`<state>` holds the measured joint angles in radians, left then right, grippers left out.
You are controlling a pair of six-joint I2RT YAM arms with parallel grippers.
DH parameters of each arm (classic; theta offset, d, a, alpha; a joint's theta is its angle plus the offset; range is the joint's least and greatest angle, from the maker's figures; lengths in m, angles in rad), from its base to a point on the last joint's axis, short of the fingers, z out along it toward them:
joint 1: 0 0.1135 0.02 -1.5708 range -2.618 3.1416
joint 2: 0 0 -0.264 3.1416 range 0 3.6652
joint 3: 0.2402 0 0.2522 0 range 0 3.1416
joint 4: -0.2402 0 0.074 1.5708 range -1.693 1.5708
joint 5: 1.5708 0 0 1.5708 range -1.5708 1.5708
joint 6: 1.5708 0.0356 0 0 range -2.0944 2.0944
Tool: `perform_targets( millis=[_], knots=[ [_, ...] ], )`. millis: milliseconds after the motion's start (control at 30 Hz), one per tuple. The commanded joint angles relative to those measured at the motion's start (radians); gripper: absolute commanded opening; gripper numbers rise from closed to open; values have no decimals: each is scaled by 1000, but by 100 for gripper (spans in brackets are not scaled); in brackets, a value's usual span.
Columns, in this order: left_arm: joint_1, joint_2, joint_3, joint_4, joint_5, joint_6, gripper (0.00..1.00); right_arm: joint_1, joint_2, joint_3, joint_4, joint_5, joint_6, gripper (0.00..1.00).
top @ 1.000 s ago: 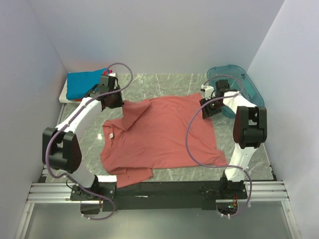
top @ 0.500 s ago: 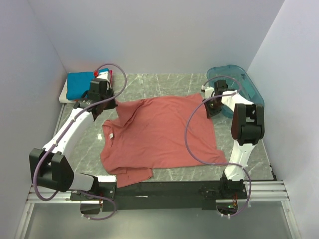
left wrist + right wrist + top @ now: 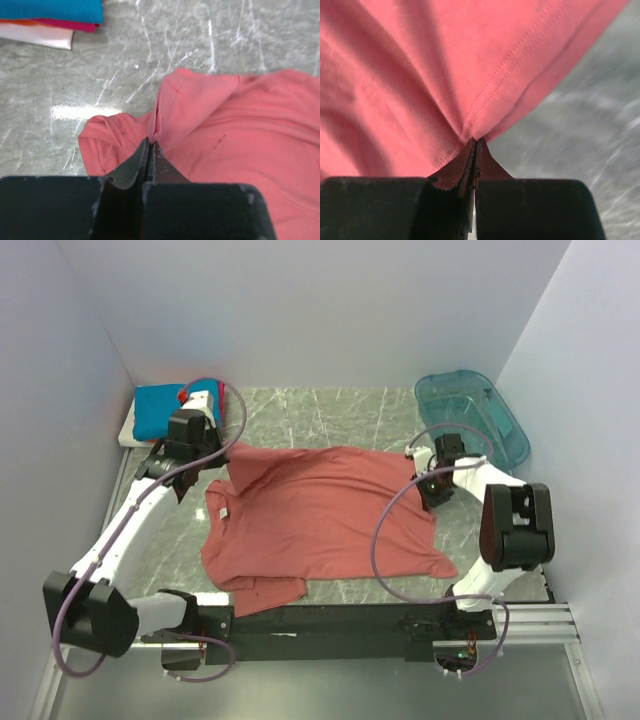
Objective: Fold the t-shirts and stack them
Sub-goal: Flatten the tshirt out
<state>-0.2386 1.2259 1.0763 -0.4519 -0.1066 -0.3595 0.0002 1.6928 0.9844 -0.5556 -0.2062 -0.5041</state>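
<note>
Table: grey-green marbled top, walled on three sides.

Pink shirt: the largest item, lying mid-table and mostly flat, with creases running toward its far-left corner. The collar side faces left, and a small white tag shows there. The near-left sleeve lies over the table's near edge. The shirt is outside the bin and apart from the stack.

Bin: translucent teal, at the far right against the right wall, tilted. Only its own teal plastic shows inside. It stands well apart from the pink shirt's right edge, with the right arm between them.

Stack: in the far-left corner, close to the left wall. In the left wrist view the blue shirt is on top, the red shirt under it and the white shirt at the bottom, all folded. Bare table separates the stack from the pink shirt.

Left gripper: at the pink shirt's far-left corner, between stack and shirt. Its jaws are pressed together on a raised ridge of pink cloth, which rises straight from the tips in the wrist view.

Right gripper: at the shirt's right edge. Its jaws are pinched tight on the stitched hem, and the cloth puckers into the tips.
</note>
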Motion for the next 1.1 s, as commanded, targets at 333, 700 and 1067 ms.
perform_targets(
  millis=[333, 700, 1067],
  knots=[
    [2, -149, -88, 16, -1, 7, 0, -20, -147, 66, -144, 2, -19, 45],
    [2, -152, -156, 47, -45, 16, 0, -19, 180, 407, -43, 30, 118, 45],
    [5, -147, -179, 62, -36, 13, 0, -11, 295, 444, 17, 83, 131, 47]
  ],
)
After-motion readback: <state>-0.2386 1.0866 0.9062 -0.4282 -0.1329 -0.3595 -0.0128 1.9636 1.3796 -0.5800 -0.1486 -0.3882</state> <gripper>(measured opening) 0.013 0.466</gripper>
